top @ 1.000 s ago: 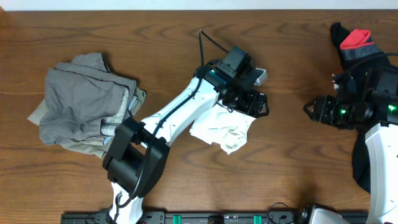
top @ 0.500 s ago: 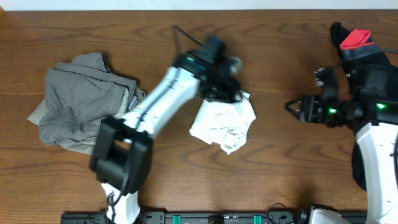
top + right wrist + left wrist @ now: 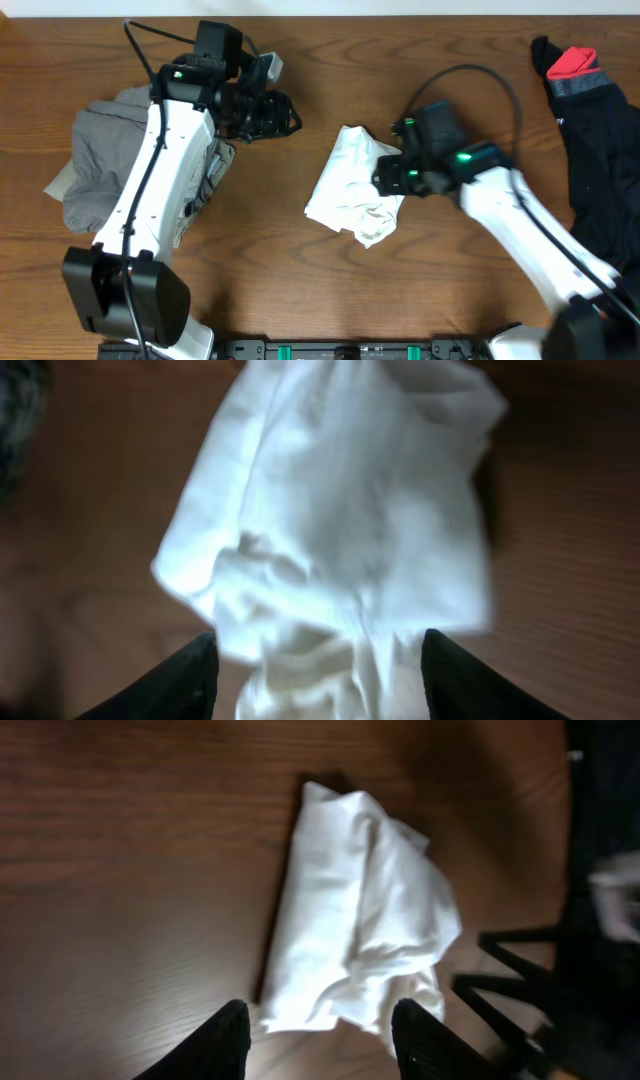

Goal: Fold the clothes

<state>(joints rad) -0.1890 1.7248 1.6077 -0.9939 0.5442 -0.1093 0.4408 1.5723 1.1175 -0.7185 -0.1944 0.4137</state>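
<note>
White T-shirt (image 3: 355,190) crumpled mid-surface. Right tool (image 3: 384,180) at its right side, jaws parted, holding nothing. Left tool (image 3: 288,112) near far edge, jaws parted, empty. Grey-khaki pile (image 3: 115,165) at left edge; black-and-red garment (image 3: 590,140) at right edge.

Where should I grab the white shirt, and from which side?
Probably the bunched, wrinkled right part of the white shirt, coming from the right, where the open right claw hangs. Its left edge lies flat and straight on the table, giving little to pinch.
</note>
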